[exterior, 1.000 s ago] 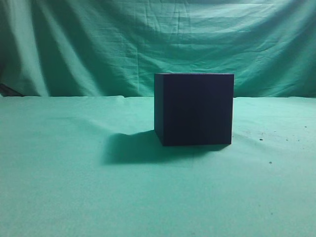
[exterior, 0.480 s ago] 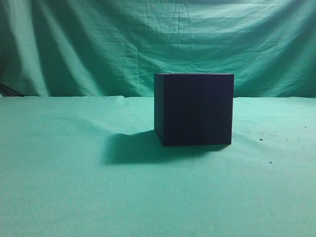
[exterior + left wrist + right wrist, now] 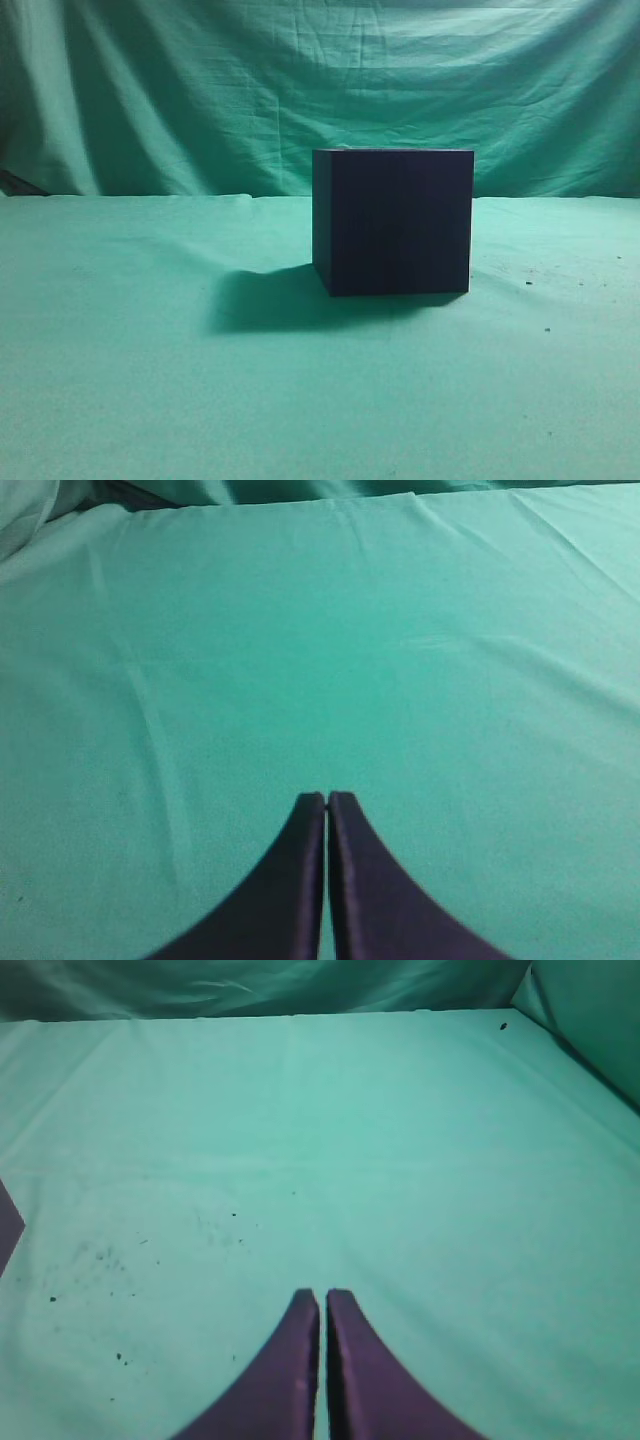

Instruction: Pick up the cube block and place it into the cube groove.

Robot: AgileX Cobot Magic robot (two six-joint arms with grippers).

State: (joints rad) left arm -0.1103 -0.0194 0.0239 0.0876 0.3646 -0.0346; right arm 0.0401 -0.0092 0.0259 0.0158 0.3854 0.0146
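Observation:
The cube groove [image 3: 392,222], a large dark navy box, stands on the green cloth a little right of centre in the exterior view. The purple cube block is not in view in any frame. A dark purple sliver [image 3: 6,1225] shows at the left edge of the right wrist view; I cannot tell which thing it belongs to. My left gripper [image 3: 327,798] is shut and empty over bare cloth. My right gripper [image 3: 323,1296] is shut and empty over bare cloth with dark specks. Neither gripper shows in the exterior view.
Green cloth [image 3: 150,380] covers the table and hangs as a backdrop [image 3: 200,90] behind. The box casts a shadow [image 3: 265,298] to its left. Small dark specks [image 3: 95,1255] lie on the cloth in the right wrist view.

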